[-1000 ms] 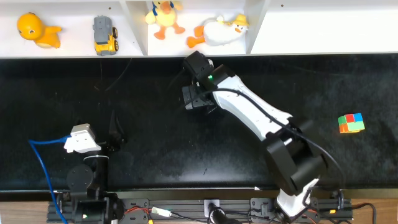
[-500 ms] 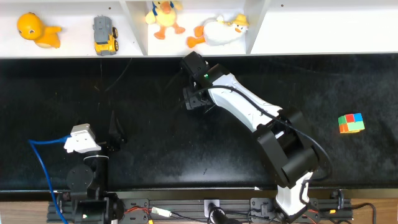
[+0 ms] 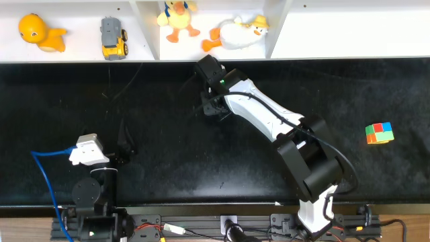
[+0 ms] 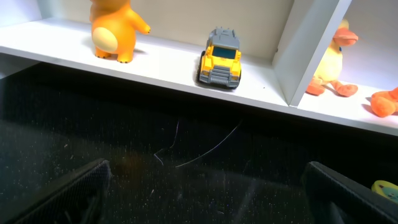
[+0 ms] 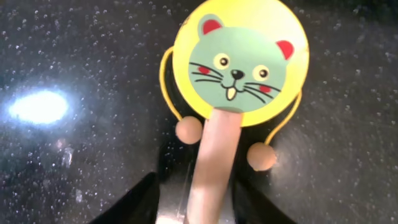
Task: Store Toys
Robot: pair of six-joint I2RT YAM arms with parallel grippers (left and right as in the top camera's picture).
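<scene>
– Top view first: where is the right gripper [image 3: 213,107]?

– Far up the bench [image 3: 168,168], close to the shelf [image 3: 349,27], in front of the bay with the two plush ducks. Its arm crosses from the lower right toward the middle.

– And what does it hold?

– Nothing yet; a rattle [image 5: 239,62] is between its fingers. In the right wrist view the fingers stand on either side of the wooden handle [image 5: 211,162] with a gap still showing, so the right gripper [image 5: 205,193] is not yet clamped on it. The yellow disc with the green cat face points away from the wrist, and two beads [image 5: 188,129] hang on cords beside the handle.

– Is the rattle resting on the bench?

– Yes. The black surface lies right behind it, and the fingers don't hold it up.

– The left gripper [image 3: 124,142]?

– Low on the left side of the bench, well apart from the other one. Its wrist view shows the fingers spread wide with nothing between them, so the left gripper [image 4: 206,171] is open and faces the shelf.

– What stands on the shelf?

– An orange dinosaur-like figure and a truck [image 3: 114,37] share the left bay. The next bay holds a yellow duck [image 3: 178,20] and, just beside it, a white duck [image 3: 238,32] lying on its side.

– Anything else on the bench?

– A cube [image 3: 379,132] of mixed colours near the right edge, well apart from both grippers.
</scene>
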